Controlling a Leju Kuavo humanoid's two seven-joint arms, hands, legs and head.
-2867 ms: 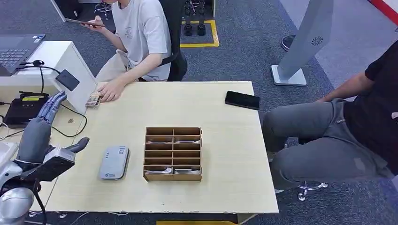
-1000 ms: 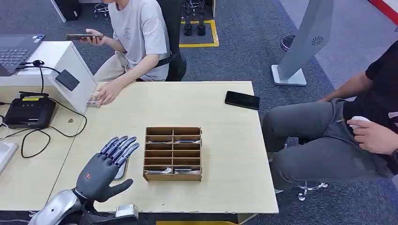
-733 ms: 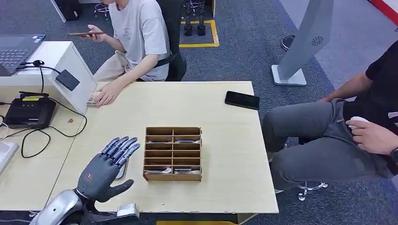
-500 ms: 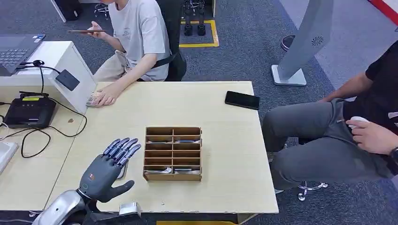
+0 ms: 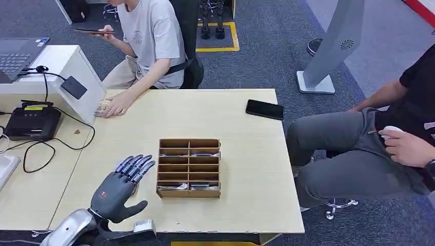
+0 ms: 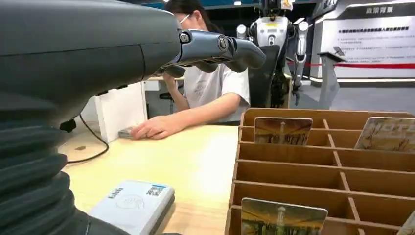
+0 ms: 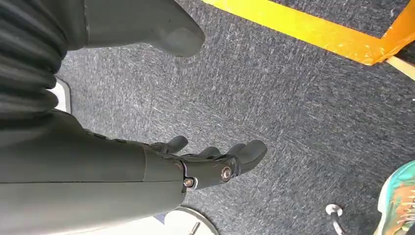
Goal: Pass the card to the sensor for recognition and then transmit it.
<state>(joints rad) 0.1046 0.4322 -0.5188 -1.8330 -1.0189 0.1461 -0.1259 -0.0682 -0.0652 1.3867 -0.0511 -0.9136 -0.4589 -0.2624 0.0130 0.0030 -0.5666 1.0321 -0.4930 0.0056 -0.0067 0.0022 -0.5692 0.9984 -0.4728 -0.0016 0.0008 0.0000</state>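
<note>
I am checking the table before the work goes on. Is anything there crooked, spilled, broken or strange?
Nothing stands out. The wooden card rack sits square on the table, its cards upright in the slots. The phone lies flat, slightly angled. The left hand holds nothing.

You see a pale beige wood-grain tabletop (image 5: 241,154) carrying a brown compartmented wooden card rack (image 5: 189,167). Its cards (image 6: 283,130) bear a golden-brown printed picture. The left robot hand (image 5: 120,185) is dark grey with blue-grey fingers and a small red mark. The flat card reader (image 6: 132,205) is light grey-blue with a QR code. The rectangular phone (image 5: 264,109) is black. The floor carpet (image 7: 293,112) is speckled dark grey with yellow tape (image 7: 313,29).
</note>
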